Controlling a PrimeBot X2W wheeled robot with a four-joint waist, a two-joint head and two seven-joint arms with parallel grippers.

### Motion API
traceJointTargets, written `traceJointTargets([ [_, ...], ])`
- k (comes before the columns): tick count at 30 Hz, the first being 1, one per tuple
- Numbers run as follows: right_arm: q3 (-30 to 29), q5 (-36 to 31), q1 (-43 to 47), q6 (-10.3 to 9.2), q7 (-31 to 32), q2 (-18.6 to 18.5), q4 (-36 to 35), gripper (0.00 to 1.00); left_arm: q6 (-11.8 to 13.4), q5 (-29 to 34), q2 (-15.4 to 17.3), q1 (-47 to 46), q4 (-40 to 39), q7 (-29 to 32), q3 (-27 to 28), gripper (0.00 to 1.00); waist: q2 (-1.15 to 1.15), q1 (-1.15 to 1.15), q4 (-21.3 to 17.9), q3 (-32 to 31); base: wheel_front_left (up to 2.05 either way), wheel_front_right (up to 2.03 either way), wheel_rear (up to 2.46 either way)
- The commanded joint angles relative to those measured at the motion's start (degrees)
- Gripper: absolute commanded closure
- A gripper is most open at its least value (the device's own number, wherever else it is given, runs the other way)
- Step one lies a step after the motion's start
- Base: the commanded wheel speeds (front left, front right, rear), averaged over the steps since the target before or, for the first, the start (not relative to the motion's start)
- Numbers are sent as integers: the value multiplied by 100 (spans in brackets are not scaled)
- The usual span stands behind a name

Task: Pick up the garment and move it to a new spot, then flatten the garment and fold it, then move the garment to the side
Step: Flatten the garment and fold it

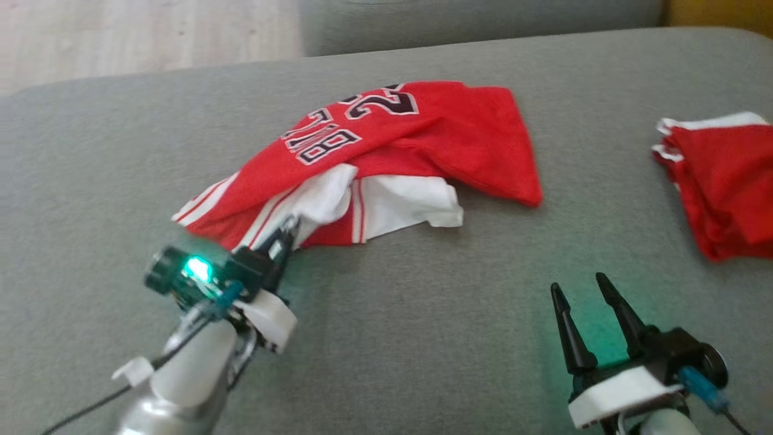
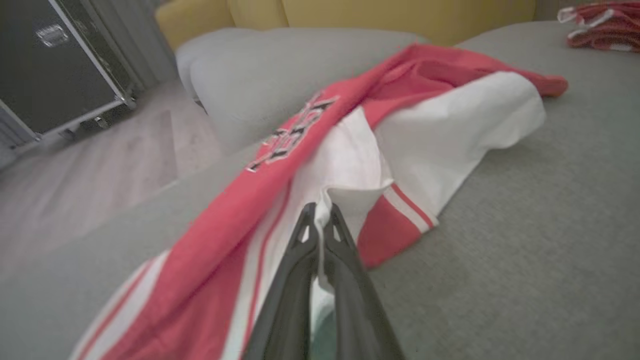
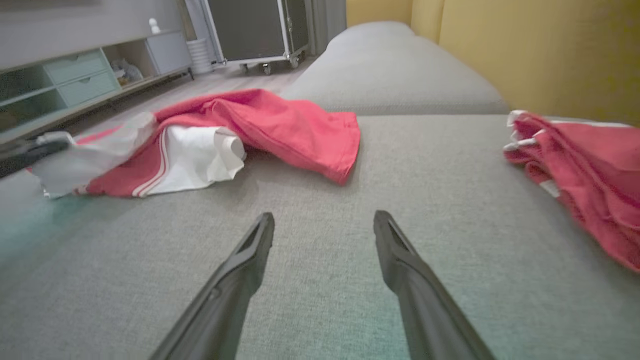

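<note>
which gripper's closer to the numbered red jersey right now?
Left. The left gripper is shut on the white edge of the jersey; the right gripper hangs open over bare cushion, apart from it on the right.

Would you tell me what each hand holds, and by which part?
The left hand pinches the jersey by its white edge; the right hand holds nothing.
</note>
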Motion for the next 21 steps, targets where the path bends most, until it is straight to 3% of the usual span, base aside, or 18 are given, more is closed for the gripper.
traceJointTargets([
  [1,153,-9,-373,-5,-22,-112,64,0,101,74,302,-213,-415,-63,224,100,0,0,197,-36,0,0,0],
  [10,-41,-509,-1622,-5,-22,-312,1794,0,302,163,1073,-422,-1996,265,458,100,0,0,624,78,0,0,0],
  [21,-2,-1280,-2821,-5,-22,-406,3105,0,352,78,1314,-424,-2856,520,522,100,0,0,774,395,0,0,0],
])
